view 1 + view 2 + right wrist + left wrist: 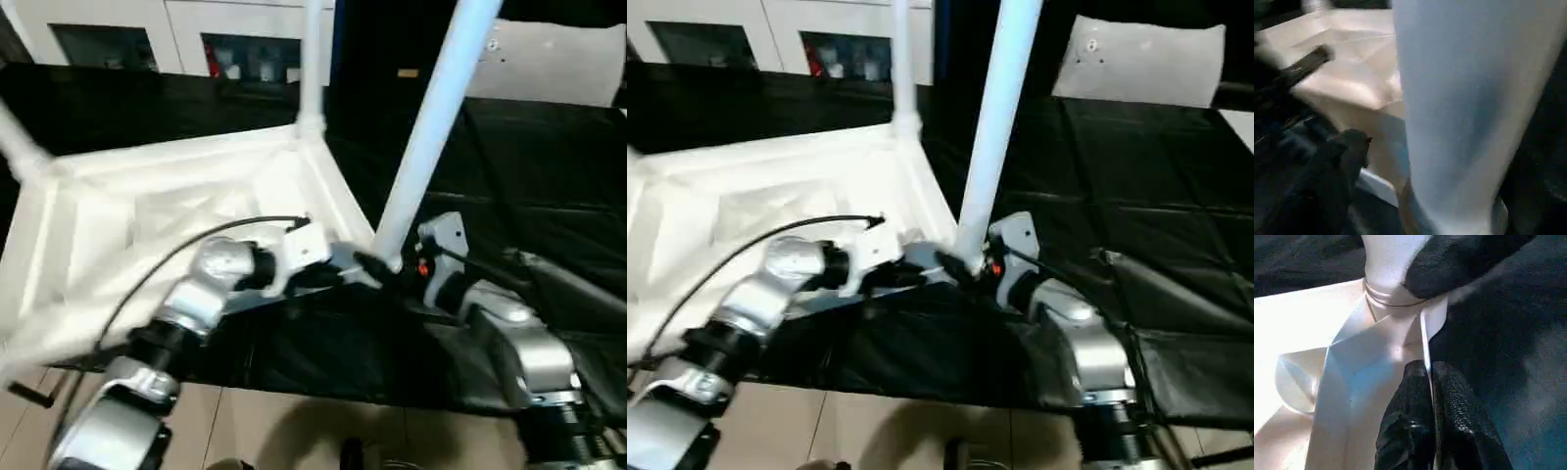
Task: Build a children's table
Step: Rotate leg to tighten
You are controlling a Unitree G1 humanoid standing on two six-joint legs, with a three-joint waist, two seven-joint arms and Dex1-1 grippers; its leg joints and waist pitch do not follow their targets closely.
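The children's table lies upside down on a black cloth, its white ribbed top point(176, 196) facing up. One leg point(431, 127) stands in the near right corner socket point(1388, 296), leaning a little to the right. A second leg point(312, 59) stands at the far corner, and a third point(20, 147) sticks out at the left. My left gripper point(1429, 377) is shut on the thin rim of the top just beside the near right socket. My right gripper point(397, 262) is at the base of the near leg, open, with one finger point(1349, 152) standing off the leg's side.
Black cloth point(529, 166) covers the surface around the table. A white cabinet with glass doors point(147, 29) stands at the back, and a white panel point(558, 59) lies at the back right. A black cable point(167, 259) loops over my left forearm. Tan floor point(294, 431) shows in front.
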